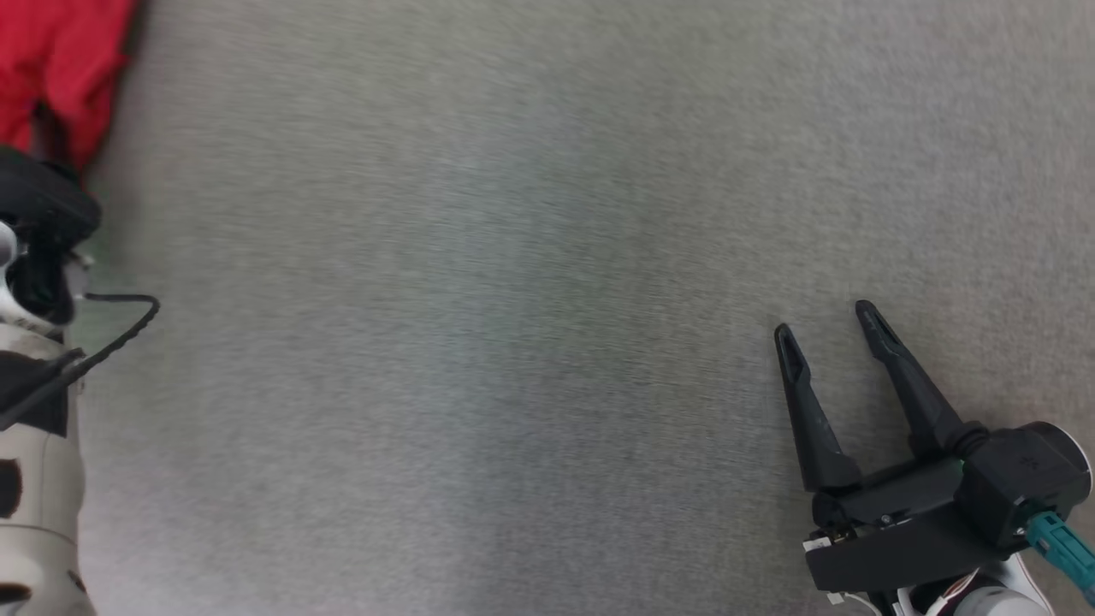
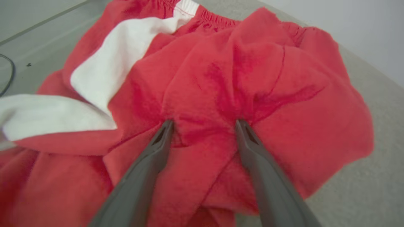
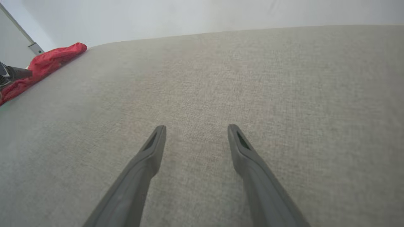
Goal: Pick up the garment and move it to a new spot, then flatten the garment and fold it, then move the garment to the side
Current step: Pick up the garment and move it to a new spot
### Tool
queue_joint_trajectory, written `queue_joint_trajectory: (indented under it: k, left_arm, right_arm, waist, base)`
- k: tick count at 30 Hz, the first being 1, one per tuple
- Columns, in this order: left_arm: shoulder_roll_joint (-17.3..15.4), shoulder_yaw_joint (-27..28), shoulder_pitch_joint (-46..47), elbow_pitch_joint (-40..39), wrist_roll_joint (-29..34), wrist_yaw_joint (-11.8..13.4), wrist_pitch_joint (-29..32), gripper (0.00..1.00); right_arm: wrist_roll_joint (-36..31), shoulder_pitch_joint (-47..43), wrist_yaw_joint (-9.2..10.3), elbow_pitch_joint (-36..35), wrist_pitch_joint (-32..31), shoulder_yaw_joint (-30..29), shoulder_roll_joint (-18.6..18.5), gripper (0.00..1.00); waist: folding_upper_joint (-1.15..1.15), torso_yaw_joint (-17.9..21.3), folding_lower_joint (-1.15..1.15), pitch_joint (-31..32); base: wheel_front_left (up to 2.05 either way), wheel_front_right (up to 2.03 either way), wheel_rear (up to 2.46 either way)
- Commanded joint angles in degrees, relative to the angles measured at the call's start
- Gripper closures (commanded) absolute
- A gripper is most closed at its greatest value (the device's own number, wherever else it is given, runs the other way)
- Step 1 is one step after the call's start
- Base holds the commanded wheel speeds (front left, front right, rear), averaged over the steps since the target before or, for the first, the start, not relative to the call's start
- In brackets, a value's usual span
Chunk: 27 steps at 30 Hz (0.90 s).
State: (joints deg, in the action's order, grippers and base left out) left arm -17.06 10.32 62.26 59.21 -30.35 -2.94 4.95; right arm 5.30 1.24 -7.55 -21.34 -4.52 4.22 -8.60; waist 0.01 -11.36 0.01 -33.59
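In our head view the red shorts (image 1: 60, 68) lay bunched at ten o'clock, at the edge of the grey fabric surface (image 1: 513, 299). Our left gripper (image 2: 204, 121) stood spread wide on them, both fingertips pressing into the red cloth, a fold between them unpinched. Their white panel (image 2: 104, 69) sat toward ten o'clock of those tips. Our right gripper (image 1: 823, 318), at four o'clock, was likewise released, grasping nothing, well apart from the shorts.
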Motion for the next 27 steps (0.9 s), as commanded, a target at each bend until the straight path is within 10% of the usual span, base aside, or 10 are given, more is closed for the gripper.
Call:
queue_joint_trajectory:
  k: [1,5,6,7,8,27]
  left_arm:
    - [0.0,0.2,1.3,1.2,-0.4,0.6,1.8,0.00]
    - [0.4,-0.1,1.3,3.9,-1.1,1.2,6.9,0.09]
    - [0.3,-0.5,1.4,4.2,-0.9,1.4,7.9,0.62]
    - [0.1,-0.6,1.4,4.2,-0.9,1.4,8.3,0.95]
    - [0.0,-0.7,1.4,4.2,-0.9,1.4,8.8,1.00]
    - [-9.8,-8.3,-6.3,-12.9,5.6,-2.5,11.2,1.00]
  right_arm:
    - [-0.6,0.2,0.09,-0.3,0.5,0.0,0.6,0.00]
    - [0.0,0.5,0.10,0.9,1.2,0.1,1.2,0.00]
    - [0.1,0.7,0.10,1.1,1.5,0.4,1.4,0.00]
    - [0.3,0.9,0.10,1.5,1.9,0.6,1.6,0.00]
    - [0.4,1.1,0.10,2.0,2.1,0.8,1.8,0.00]
    - [6.6,4.6,0.09,19.5,11.7,5.1,5.4,0.00]
  waist:
    - [-0.01,4.8,-0.01,-5.0]
    - [-0.01,5.3,-0.01,-4.7]
    - [-0.01,5.4,-0.01,-4.4]
    - [-0.01,5.3,-0.01,-4.2]
    - [-0.01,5.3,-0.01,-3.9]
    - [-0.01,7.0,-0.01,16.0]
  base:
    - [0.00,0.00,0.00]
    - [0.00,0.00,0.00]
    - [0.00,0.00,0.00]
    - [0.00,0.00,0.00]
    - [0.00,0.00,0.00]
    - [0.00,0.00,0.00]
